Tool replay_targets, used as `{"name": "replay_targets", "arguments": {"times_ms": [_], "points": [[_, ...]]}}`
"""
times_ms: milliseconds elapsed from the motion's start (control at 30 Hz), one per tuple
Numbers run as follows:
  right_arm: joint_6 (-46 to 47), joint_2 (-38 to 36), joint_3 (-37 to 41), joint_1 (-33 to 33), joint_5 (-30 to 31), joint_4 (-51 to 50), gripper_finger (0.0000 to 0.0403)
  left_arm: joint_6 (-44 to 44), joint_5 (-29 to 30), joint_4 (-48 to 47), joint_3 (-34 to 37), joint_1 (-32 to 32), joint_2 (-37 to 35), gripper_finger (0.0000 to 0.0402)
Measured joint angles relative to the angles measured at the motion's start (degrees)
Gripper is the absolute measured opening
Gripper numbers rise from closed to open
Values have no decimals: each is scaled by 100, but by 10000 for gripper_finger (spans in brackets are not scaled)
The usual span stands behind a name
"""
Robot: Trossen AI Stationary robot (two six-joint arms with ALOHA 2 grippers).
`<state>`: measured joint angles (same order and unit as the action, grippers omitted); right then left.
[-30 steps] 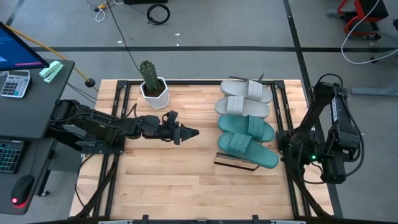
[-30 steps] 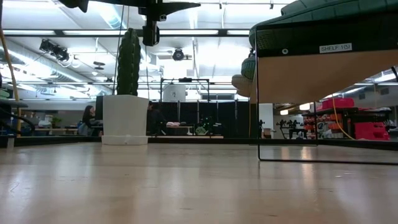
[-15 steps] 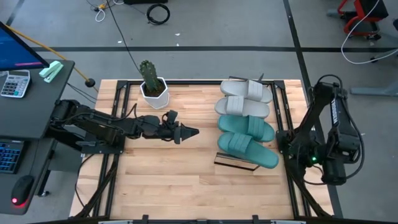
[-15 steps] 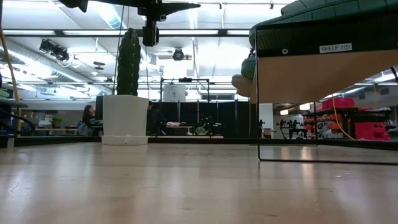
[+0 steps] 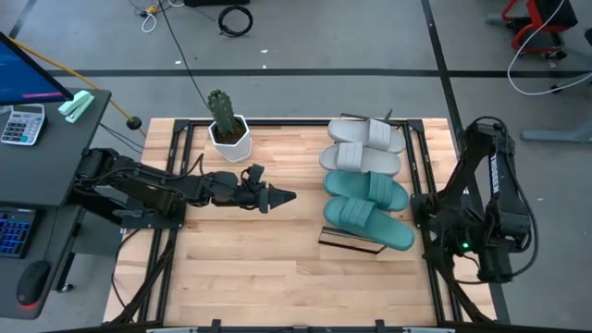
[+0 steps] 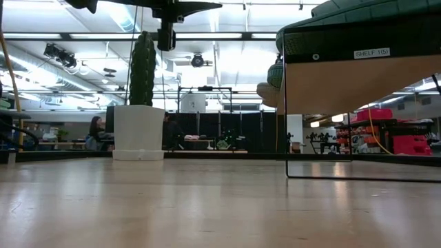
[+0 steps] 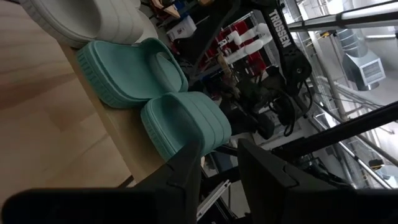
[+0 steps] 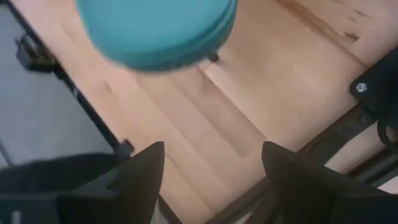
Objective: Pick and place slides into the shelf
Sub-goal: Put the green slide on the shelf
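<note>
Two light grey slides (image 5: 368,135) (image 5: 363,159) and two teal slides (image 5: 368,188) (image 5: 368,222) lie side by side, soles down, on top of the shelf (image 5: 351,242) at the table's right. The nearest teal slide sits slanted. My left gripper (image 5: 280,196) hovers level over the middle of the table and points at the slides. Its fingers (image 7: 186,168) stand slightly apart with nothing between them. My right gripper (image 8: 212,149) is wide open beside the table's right edge. It points down, just off the end of the nearest teal slide (image 8: 155,28).
A potted cactus (image 5: 227,125) stands at the table's far edge, left of the shelf. Dark frame rails (image 5: 418,176) run along the table's right side next to the right arm. Bare wood (image 5: 250,268) lies between the left gripper and the near edge.
My right arm has sunk a little and shifted slightly toward the table's near edge. The slides and the shelf have stayed where they were.
</note>
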<state>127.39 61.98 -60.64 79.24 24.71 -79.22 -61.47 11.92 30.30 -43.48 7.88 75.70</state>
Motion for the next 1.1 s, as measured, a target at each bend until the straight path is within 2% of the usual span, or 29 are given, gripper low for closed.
{"name": "replay_targets", "arguments": {"times_ms": [133,233,467,733,1100], "points": [[87,12,0,383,31,96,286,-137,0,1,0,0,0,108],[132,-4,-2,456,56,301,279,-138,0,-2,0,0,0,107],[83,-3,-2,118,1142,752,216,-102,0,-1,0,0,2,107],[-1,3,-2,-298,1692,945,164,-87,2,1,0,0,2,107],[-17,24,136,-596,1657,909,158,-37,2,0,0,0,2,107]]}}
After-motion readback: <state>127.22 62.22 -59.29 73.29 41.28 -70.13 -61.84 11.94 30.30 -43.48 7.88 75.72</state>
